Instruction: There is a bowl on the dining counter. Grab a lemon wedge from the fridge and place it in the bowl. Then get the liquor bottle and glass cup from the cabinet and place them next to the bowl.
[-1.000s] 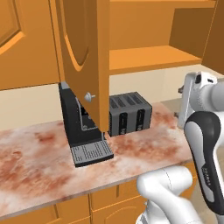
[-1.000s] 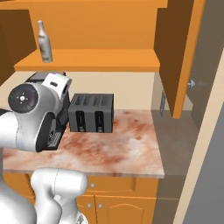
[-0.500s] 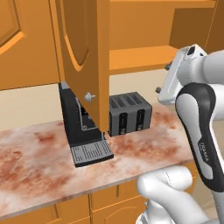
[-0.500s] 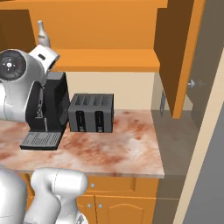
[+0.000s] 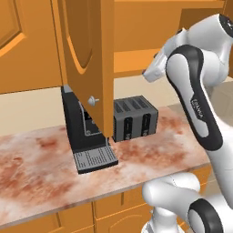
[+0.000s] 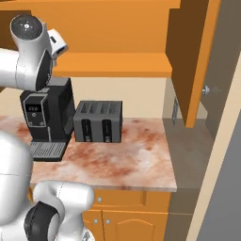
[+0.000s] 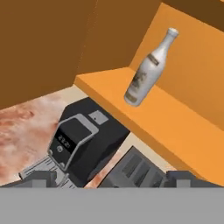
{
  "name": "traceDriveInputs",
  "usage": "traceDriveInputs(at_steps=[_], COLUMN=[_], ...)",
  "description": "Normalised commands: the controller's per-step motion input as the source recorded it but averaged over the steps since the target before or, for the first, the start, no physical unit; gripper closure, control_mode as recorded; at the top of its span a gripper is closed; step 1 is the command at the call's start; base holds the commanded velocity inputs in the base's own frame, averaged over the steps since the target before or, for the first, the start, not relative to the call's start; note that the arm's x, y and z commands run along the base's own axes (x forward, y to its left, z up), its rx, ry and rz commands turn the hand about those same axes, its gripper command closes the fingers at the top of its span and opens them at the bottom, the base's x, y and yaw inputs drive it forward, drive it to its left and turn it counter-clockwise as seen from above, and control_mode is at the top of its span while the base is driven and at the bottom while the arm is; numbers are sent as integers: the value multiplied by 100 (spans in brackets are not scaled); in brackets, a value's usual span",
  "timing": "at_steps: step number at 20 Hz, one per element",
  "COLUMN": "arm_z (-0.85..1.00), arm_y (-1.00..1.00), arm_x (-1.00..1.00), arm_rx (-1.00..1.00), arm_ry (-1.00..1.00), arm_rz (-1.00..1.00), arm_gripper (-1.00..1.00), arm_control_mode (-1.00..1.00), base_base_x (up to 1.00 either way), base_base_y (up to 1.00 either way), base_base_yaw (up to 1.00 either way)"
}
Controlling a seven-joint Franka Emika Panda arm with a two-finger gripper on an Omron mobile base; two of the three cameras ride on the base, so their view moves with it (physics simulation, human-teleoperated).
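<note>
pincer [image 7: 109,177] wide open, holding nothing. liquor bottle [image 7: 146,70] stands upright on the cabinet shelf [image 7: 175,127], above the coffee machine [image 7: 83,140]. likely glass: rigid, slick, breakable. we'd grip the body, not the neck.

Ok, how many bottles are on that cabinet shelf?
1: the bottle stands upright on the shelf, above the coffee machine. More could be hidden outside the hand view.
</note>
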Motion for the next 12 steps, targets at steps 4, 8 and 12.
traceDriveInputs(at_steps=[4,8,12], arm_z=[-21,-5,4], arm_y=[68,43,2], arm_x=[14,21,61], arm_rx=[16,22,31], arm_ry=[13,5,0], arm_rz=[-26,-27,-20], arm_gripper=[-100,-100,-100], arm_control_mode=[-100,-100,-100], base_base_x=[0,0,0], base_base_y=[0,0,0], base_base_yaw=[0,0,0])
